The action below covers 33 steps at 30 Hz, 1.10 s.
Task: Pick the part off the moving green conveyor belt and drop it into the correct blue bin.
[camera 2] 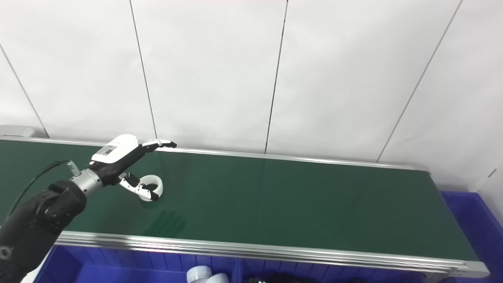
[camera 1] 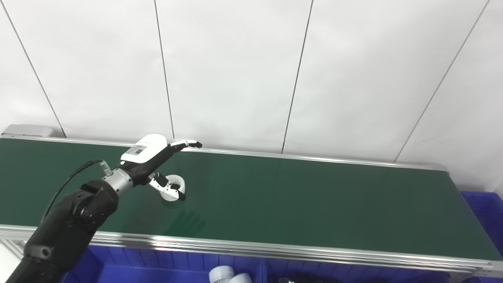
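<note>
You see a white panelled wall behind a long dark green conveyor belt with silver aluminium side rails, which fills most of both views. Below its near rail run the blue plastic bins, with white cylindrical parts showing in one of them at the bottom edge, and another blue bin sits at the belt's right end. Your left hand reaches out over the left part of the belt, fingers stretched flat and apart, thumb lowered, holding nothing. The small white ring-shaped part lies on the belt right under that hand, the thumb across its near edge. Your right hand is out of view.
</note>
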### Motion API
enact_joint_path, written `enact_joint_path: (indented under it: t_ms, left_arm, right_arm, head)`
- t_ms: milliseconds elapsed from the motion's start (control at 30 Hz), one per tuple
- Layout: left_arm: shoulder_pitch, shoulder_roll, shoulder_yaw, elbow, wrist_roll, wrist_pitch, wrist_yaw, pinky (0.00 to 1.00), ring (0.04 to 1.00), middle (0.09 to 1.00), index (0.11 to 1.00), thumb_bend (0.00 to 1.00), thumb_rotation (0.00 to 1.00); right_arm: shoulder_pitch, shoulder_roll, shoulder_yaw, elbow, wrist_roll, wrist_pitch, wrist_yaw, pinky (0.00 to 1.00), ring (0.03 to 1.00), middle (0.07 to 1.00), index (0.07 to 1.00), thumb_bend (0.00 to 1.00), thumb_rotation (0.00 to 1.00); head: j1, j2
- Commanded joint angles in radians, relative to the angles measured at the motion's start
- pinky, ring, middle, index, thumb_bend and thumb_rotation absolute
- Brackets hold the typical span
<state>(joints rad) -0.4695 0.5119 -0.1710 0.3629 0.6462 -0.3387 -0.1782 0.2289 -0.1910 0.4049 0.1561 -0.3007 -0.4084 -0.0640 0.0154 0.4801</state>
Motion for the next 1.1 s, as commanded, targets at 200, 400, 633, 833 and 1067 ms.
enact_joint_path:
  t_ms: [200, 400, 633, 833, 1067]
  left_arm:
    - [-0.091, 0.0, -0.062, 0.085, 0.079, -0.008, 0.098, 0.72, 0.847, 0.884, 0.86, 0.96, 0.1]
    - [-0.084, -0.047, -0.113, 0.117, 0.152, 0.038, 0.19, 0.72, 0.837, 0.891, 0.861, 0.94, 0.1]
    - [-0.109, -0.083, -0.132, 0.161, 0.147, 0.082, 0.202, 0.74, 0.846, 0.889, 0.846, 0.92, 0.08]
    - [-0.119, -0.114, -0.155, 0.204, 0.154, 0.101, 0.223, 0.7, 0.837, 0.893, 0.834, 0.95, 0.06]
    - [-0.122, -0.136, -0.193, 0.212, 0.131, 0.151, 0.153, 0.67, 0.874, 0.941, 0.883, 0.93, 0.07]
  right_arm:
    - [-0.015, 0.001, 0.003, -0.004, 0.001, -0.061, -0.029, 0.88, 0.935, 0.964, 0.94, 0.27, 0.88]
    - [-0.012, -0.007, 0.002, -0.011, -0.005, -0.061, -0.042, 0.89, 0.937, 0.962, 0.935, 0.28, 0.92]
    - [-0.012, -0.016, 0.011, -0.016, -0.007, -0.061, -0.054, 0.89, 0.94, 0.957, 0.931, 0.29, 0.93]
    - [-0.008, -0.015, 0.013, -0.022, 0.004, -0.061, -0.047, 0.9, 0.939, 0.956, 0.929, 0.31, 0.94]
    - [0.001, -0.02, 0.013, -0.032, 0.003, -0.061, -0.052, 0.89, 0.937, 0.953, 0.928, 0.32, 0.94]
  head:
    - [-0.007, 0.003]
    - [-0.007, 0.005]
    - [-0.009, 0.006]
    - [-0.017, 0.01]
    - [-0.023, 0.015]
